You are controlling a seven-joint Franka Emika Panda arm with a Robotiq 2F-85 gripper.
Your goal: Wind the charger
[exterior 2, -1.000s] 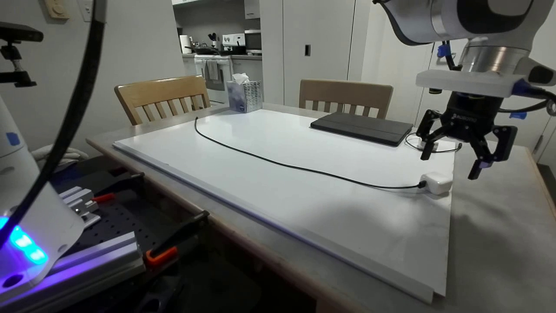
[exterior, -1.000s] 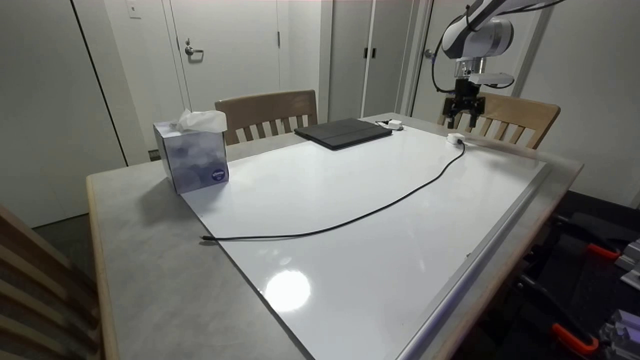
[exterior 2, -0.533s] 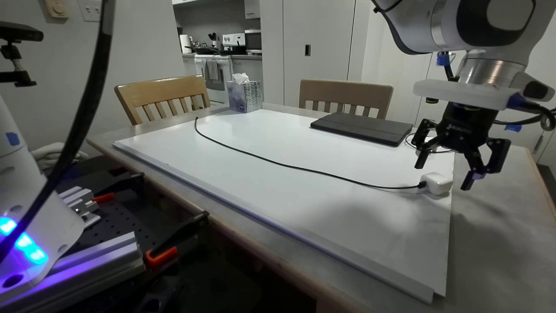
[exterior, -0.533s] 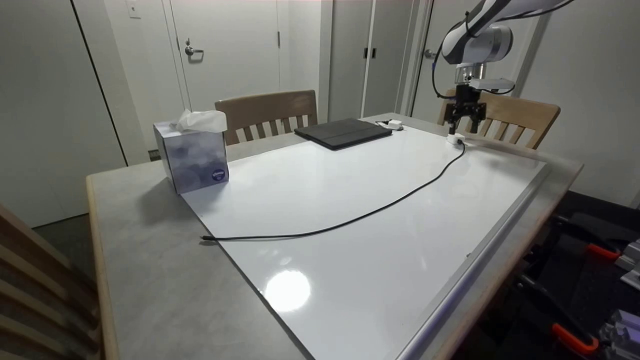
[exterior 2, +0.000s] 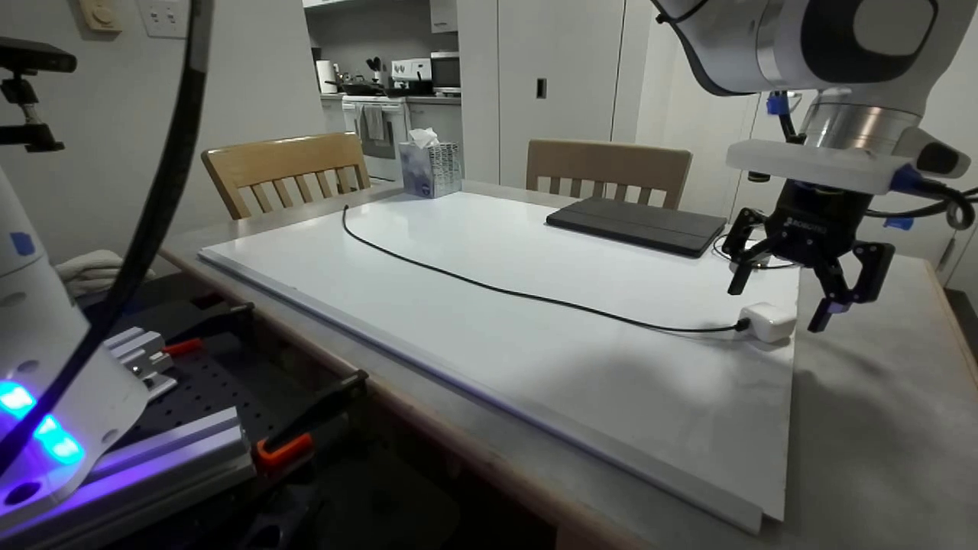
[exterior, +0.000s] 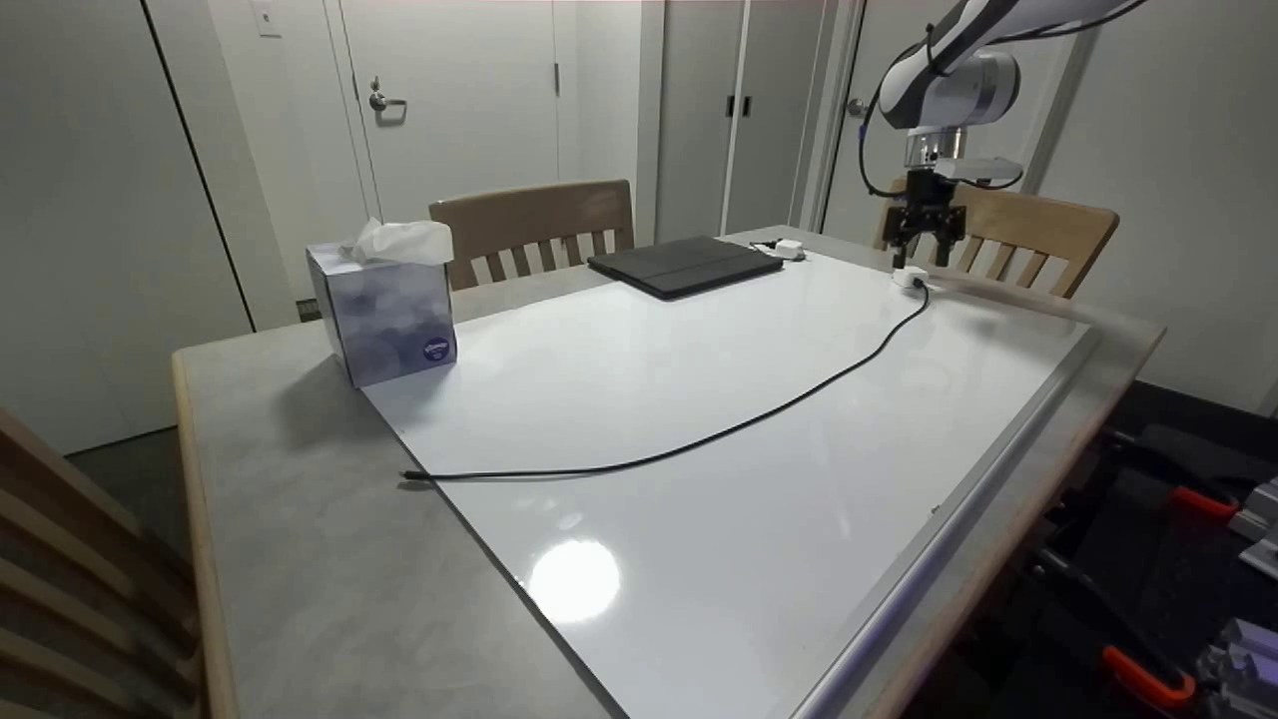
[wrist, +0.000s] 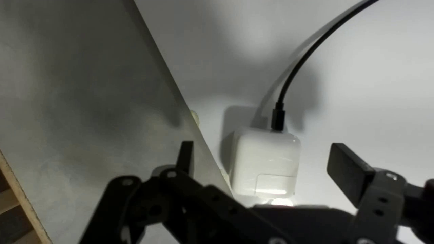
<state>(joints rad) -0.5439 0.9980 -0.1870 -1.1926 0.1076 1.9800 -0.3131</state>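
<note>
The charger's white adapter block [exterior: 909, 277] sits at the edge of the white board in both exterior views [exterior 2: 772, 322]. Its black cable [exterior: 734, 427] runs in a long loose curve across the board to the far end, also seen in an exterior view [exterior 2: 489, 287]. My gripper [exterior: 921, 261] is open above the adapter, pointing down; it is also in an exterior view [exterior 2: 778, 307]. In the wrist view the adapter [wrist: 264, 162] lies between my spread fingers [wrist: 262, 152], with space on both sides. The cable plug [wrist: 278, 118] goes into its upper side. Nothing is held.
The white board [exterior: 619, 399] lies on a grey table [exterior: 290, 559]. A dark flat laptop [exterior: 684, 267] lies at its edge, with another white block [exterior: 789, 250] and thin cable beside it. A tissue box [exterior: 394, 315] stands at a board corner. Chairs [exterior 2: 611, 162] surround the table.
My gripper has come down closer to the adapter, then shifted slightly sideways. It stays open. The charger has not moved.
</note>
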